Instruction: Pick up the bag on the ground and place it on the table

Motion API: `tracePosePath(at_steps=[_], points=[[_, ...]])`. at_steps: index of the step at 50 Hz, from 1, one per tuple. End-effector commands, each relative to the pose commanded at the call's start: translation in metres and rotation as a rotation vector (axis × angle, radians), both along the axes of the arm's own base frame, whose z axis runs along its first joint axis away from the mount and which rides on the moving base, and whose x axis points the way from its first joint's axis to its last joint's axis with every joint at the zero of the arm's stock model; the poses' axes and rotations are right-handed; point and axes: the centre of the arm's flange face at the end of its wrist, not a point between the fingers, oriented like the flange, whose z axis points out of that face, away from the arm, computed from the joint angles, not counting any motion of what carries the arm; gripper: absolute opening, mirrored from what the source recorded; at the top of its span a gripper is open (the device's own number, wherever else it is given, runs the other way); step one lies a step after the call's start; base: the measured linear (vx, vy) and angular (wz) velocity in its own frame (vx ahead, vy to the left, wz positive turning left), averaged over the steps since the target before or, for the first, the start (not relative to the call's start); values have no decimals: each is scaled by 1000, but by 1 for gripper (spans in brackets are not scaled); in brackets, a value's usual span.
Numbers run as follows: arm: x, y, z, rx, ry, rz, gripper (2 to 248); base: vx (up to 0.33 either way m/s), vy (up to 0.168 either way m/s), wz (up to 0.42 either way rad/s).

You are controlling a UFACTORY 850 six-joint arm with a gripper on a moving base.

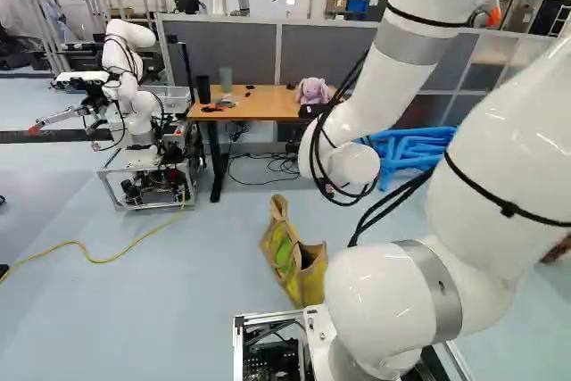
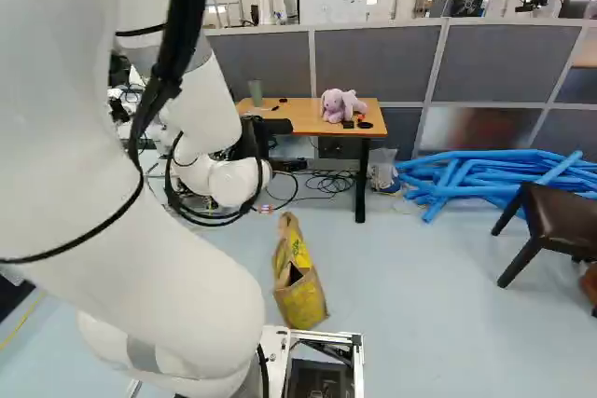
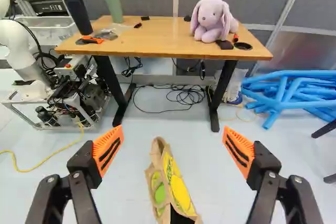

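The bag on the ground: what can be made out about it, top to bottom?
The bag is tan with yellow and green printed sides, and looks like paper or coarse woven stuff. It narrows to a tan peak, perhaps a handle or flap; nearer the base, a dark opening gapes. It sits on the floor, short of the table, slightly slumped. The open pincer is not gripping it. Whether the base frame touches it is unclear.

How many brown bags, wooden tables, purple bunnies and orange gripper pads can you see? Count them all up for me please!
Brown bag: 1
Wooden table: 1
Purple bunny: 1
Orange pads on the gripper: 2
Total: 5
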Motion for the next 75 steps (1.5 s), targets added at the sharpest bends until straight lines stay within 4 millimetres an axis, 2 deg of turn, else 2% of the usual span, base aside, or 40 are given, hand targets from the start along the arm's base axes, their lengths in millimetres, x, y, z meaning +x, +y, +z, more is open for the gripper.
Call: tracePosePath(at_steps=[28, 56, 75], points=[[60, -2, -36, 0, 145, -6, 247, 0, 0, 0], [115, -3, -80, 1, 303, -6, 247, 0, 0, 0], [121, -3, -110, 1, 439, -6, 247, 0, 0, 0]])
